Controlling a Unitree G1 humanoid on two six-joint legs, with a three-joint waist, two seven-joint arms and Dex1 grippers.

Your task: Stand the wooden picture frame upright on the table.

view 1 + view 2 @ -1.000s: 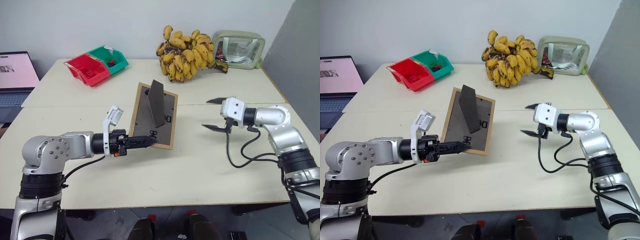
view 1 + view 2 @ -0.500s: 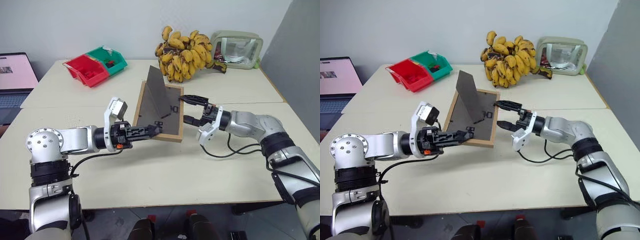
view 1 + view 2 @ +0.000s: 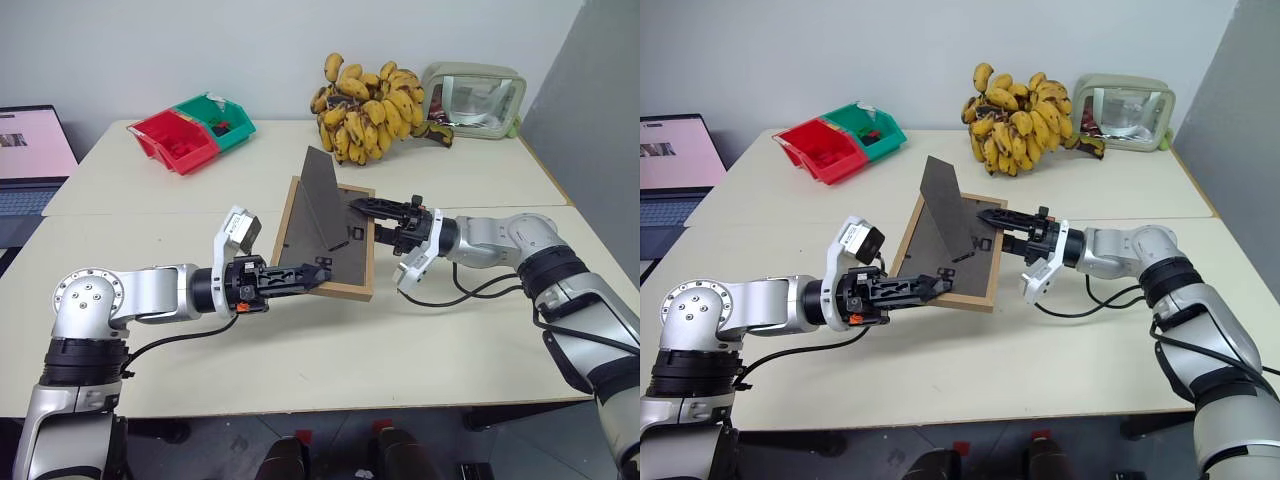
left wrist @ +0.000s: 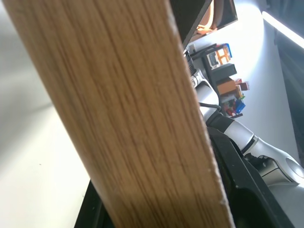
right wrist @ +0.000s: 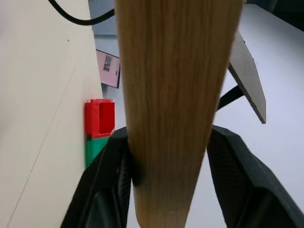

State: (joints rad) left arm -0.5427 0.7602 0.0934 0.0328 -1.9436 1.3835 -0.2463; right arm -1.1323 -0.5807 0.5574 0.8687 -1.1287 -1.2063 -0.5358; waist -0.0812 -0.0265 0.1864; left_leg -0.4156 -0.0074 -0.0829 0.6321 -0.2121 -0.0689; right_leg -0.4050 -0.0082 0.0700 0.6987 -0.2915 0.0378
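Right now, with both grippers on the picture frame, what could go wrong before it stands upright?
The picture frame is tilted, held only at its thin wooden edges: the left gripper at the near edge, the right gripper at the right side. Uneven pulling could twist it loose. Its stand juts out; set down at a poor angle, the frame may tip onto the table.

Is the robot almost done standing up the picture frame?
Partway. Done: the wooden picture frame is tilted up, dark back showing, stand folded out. In hand: the left gripper holds its lower edge, and the right gripper closes on its side edge. Left: set it upright on the table and let go.
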